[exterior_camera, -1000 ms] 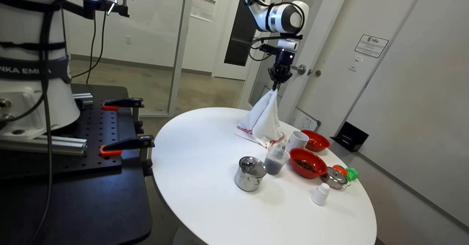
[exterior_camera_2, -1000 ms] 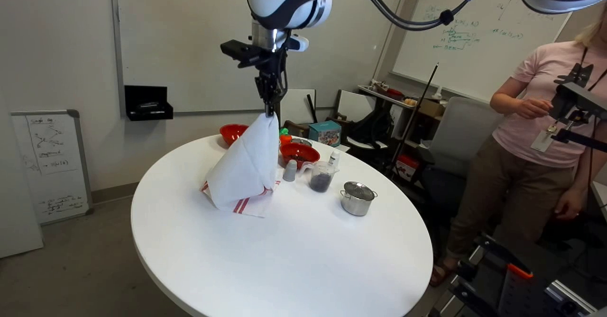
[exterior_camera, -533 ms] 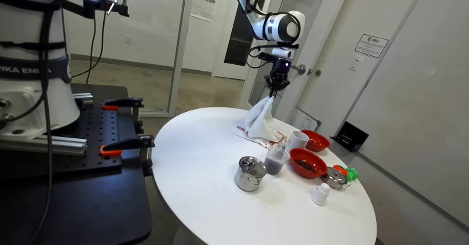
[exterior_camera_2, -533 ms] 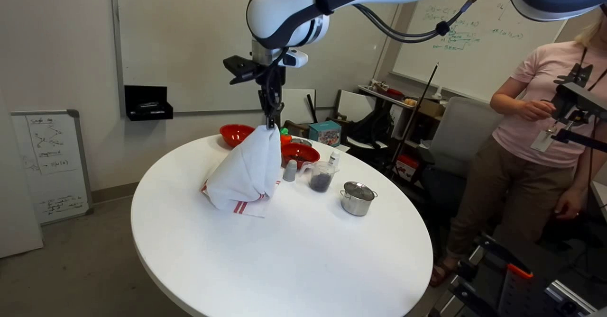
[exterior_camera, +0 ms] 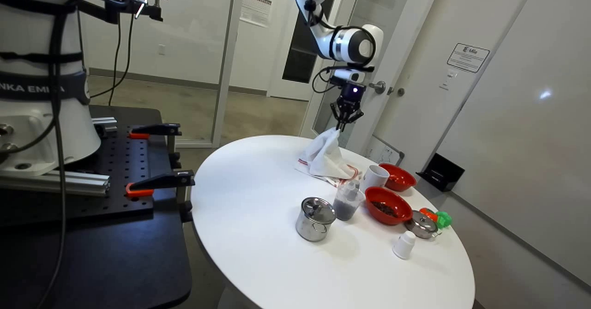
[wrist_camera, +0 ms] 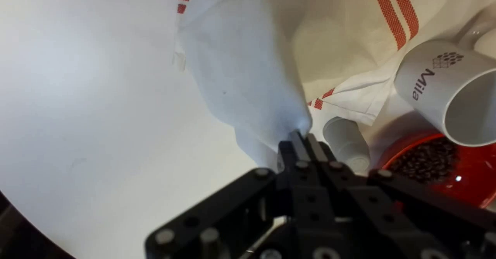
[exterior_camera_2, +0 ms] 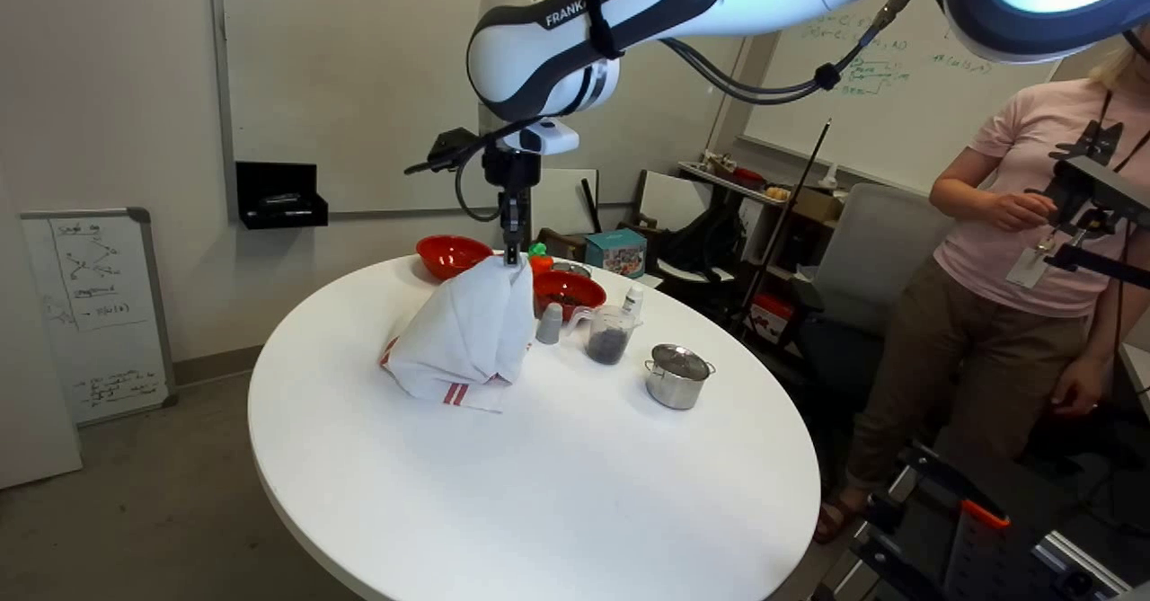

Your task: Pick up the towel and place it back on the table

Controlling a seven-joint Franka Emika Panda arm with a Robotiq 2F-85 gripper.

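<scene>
The white towel with red stripes stands bunched in a tent on the round white table, its lower edges resting on the top. It shows in both exterior views (exterior_camera: 325,159) (exterior_camera_2: 467,331) and in the wrist view (wrist_camera: 248,73). The table's bare top shows in both exterior views (exterior_camera: 258,235) (exterior_camera_2: 575,493). My gripper (exterior_camera: 340,129) (exterior_camera_2: 512,261) points down above the table and is shut on the towel's peak. In the wrist view my fingertips (wrist_camera: 304,135) are nearly together at the cloth, with a thin gap between the pads.
A white mug (exterior_camera: 373,178) (wrist_camera: 434,84), a grey shaker (exterior_camera_2: 550,324) (wrist_camera: 347,143) and a red bowl (exterior_camera: 388,209) (wrist_camera: 472,177) stand close beside the towel. A measuring cup (exterior_camera_2: 607,342), a steel pot (exterior_camera: 315,226) and a white bottle (exterior_camera: 404,245) stand farther off.
My gripper has moved down with the towel's peak. The towel has sunk into a lower, looser tent. Its striped edge and the other objects stay in place.
</scene>
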